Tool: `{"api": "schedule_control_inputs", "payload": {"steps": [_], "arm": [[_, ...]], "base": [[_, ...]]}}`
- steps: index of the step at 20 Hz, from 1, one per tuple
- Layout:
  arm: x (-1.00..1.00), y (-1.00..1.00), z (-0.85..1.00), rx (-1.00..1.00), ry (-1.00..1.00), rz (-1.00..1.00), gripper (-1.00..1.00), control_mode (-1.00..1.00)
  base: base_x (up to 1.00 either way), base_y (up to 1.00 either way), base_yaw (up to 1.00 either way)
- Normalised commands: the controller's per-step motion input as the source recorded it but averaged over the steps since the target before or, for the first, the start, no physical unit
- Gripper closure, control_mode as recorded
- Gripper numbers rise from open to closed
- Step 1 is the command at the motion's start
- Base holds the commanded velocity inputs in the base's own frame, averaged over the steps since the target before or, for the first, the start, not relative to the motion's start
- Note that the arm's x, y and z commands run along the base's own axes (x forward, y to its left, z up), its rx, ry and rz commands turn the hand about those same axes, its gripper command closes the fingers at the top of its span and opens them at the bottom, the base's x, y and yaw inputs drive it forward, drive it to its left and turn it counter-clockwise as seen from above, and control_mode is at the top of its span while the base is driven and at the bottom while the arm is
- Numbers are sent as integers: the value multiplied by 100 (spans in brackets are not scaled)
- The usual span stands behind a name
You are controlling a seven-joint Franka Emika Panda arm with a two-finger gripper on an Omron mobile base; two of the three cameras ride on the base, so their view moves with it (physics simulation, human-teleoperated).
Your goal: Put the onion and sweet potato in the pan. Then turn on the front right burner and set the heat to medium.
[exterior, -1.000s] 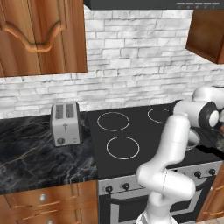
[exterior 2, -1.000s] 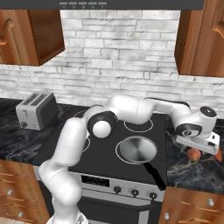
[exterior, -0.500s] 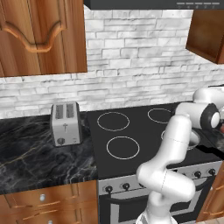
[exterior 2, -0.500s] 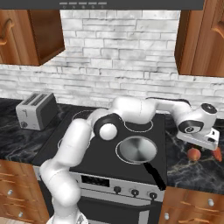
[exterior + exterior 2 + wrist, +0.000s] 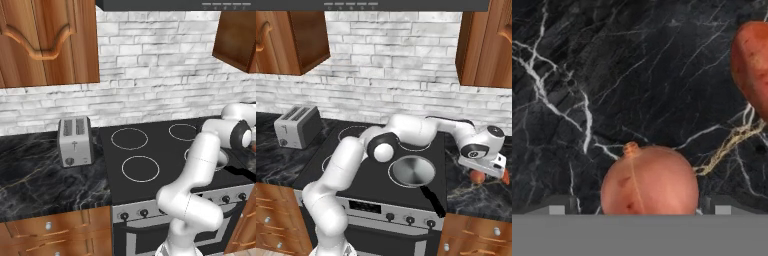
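Gripper (image 5: 487,169) has dropped lower over the onion (image 5: 649,180) since a second ago, jaws wide apart either side; sweet potato (image 5: 752,65) sits nearby.

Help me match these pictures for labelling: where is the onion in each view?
Left base view: hidden behind the arm.
Right base view: the onion lies at the right edge, on the counter, under the hand.
Hand view: bottom centre.
Shared landmark: the sweet potato beside it.

A silver toaster (image 5: 75,141) is standing upright on the black marble counter (image 5: 45,185), left of the cooktop, under wooden cabinets (image 5: 47,40).
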Motion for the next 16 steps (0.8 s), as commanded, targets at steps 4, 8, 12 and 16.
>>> {"api": "schedule_control_inputs", "payload": {"steps": [4, 8, 12, 16], "arm": [[0, 0, -25, 0, 0, 0, -100, -100], [0, -1, -26, 0, 0, 0, -100, -100], [0, -1, -7, 0, 0, 0, -100, -100], [0, 0, 0, 0, 0, 0, 100, -100]], "base": [[0, 0, 0], [0, 0, 0], [0, 0, 0], [0, 0, 0]]}}
